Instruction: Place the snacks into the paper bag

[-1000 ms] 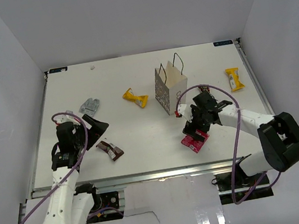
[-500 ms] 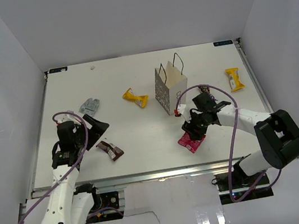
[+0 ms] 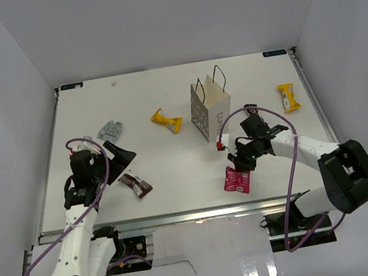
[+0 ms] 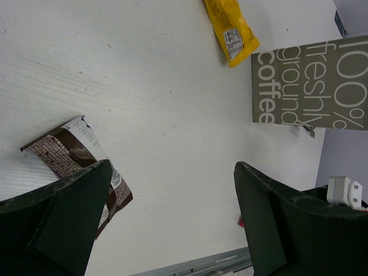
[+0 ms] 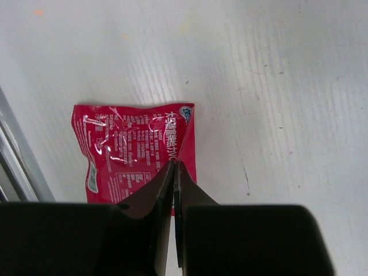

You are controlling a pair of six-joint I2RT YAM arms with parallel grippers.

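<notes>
Three white walls, white table, right gripper pinching red snack

White paper bag stands upright mid-table, top open, grey "coffee" lettering on its side. The red-pink packet sits in front of it, one edge pinched by the right end effector. The brown packet lies flat front-left and the silver-grey packet is further back. One yellow packet is just left of the bag, and a second yellow packet is far right.

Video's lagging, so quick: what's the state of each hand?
Left hand: open, empty.
Right hand: closed on the edge of the red-pink snack.
</notes>
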